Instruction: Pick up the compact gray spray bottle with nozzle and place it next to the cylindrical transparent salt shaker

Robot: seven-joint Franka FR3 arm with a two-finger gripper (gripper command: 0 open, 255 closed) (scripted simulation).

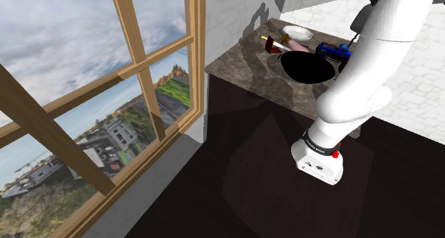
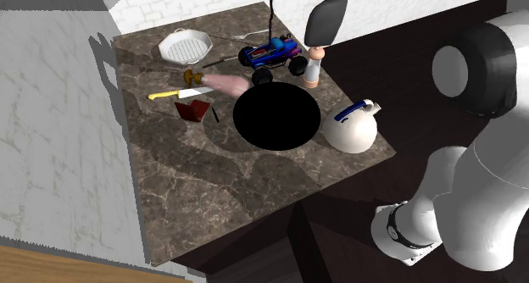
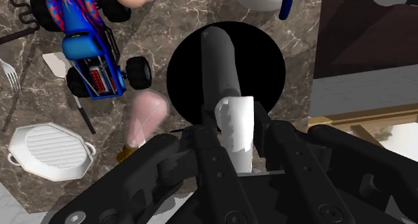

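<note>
Gray spray bottle (image 3: pixel 218 62) is up in the air, pinched at its pale head between the two fingers of the end effector (image 3: pixel 236 125). Going by the wrist view, its body hangs down over the black round dish standing on the desk (image 2: pixel 178 188). It's not down yet, so the job in hand is the carry and the set-down. The target is the salt shaker (image 2: pixel 315 67), pale and pinkish, upright at the dish's 1 o'clock in the second exterior view. The best landing spot, I'd say, is the bare desk at the shaker's 5 o'clock, between it and the white kettle (image 2: pixel 350 130) at the dish's 3 o'clock. Come across high with the bottle vertical and lower until its base meets the desk. Only then spread the fingers, since a tall narrow bottle let go early will likely topple. Now the neighbours: the blue toy truck (image 2: pixel 271 57) at the dish's 12 o'clock has a wheel just beside the shaker, at its 9 o'clock, so that side is taken. At the shaker's 3 o'clock the desk edge is near, and at 7 o'clock the dish stands on the desk, so a drift either way could lose the bottle. Further out, at the black dish's 9 to 10 o'clock, a yellow-handled knife (image 2: pixel 174 93), a pale pink thing (image 2: pixel 225 86) and a white ridged dish (image 2: pixel 185 44) lie well apart from the route.
</note>
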